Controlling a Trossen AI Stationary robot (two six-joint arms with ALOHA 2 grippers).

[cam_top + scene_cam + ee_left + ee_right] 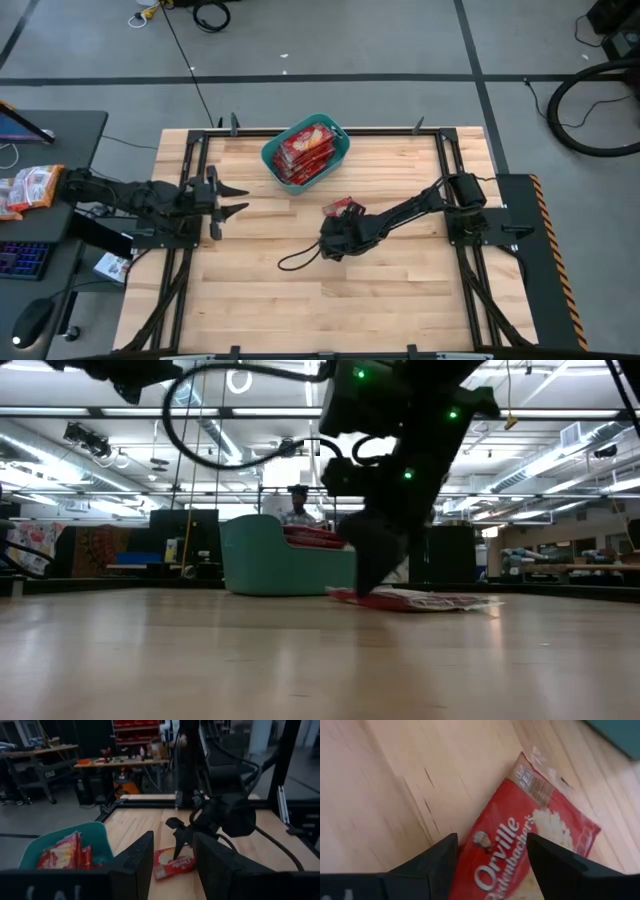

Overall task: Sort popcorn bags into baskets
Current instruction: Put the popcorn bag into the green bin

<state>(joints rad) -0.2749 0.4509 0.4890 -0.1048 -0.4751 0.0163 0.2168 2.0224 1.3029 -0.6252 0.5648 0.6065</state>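
A pick is in hand: the right end effector [337,228] is lowered over the one popcorn bag [530,845] left loose on the surface [400,300], with its fingers [555,865] spread wide and nothing yet gripped. In the right wrist view the red packet is seen lying flat directly beneath and between the two fingers, one end reaching past the fingertips toward the teal basket [272,152]. In the low view the packet is seen flat on the wood at the foot of that end effector, with the basket behind it. The next move, as judged, calls for the fingers to be brought down around an edge of the flat packet and closed, which is delicate since so thin a thing offers little to pinch; the bag is then to be lifted and carried to the basket, which stands near, beyond the fingertips. The left end effector [228,199] is held partly open and empty at the left side of the surface, pointed across it toward the loose bag. One basket is counted; one bag is loose; those stacked in the basket appear to be several, though an exact count cannot be made.
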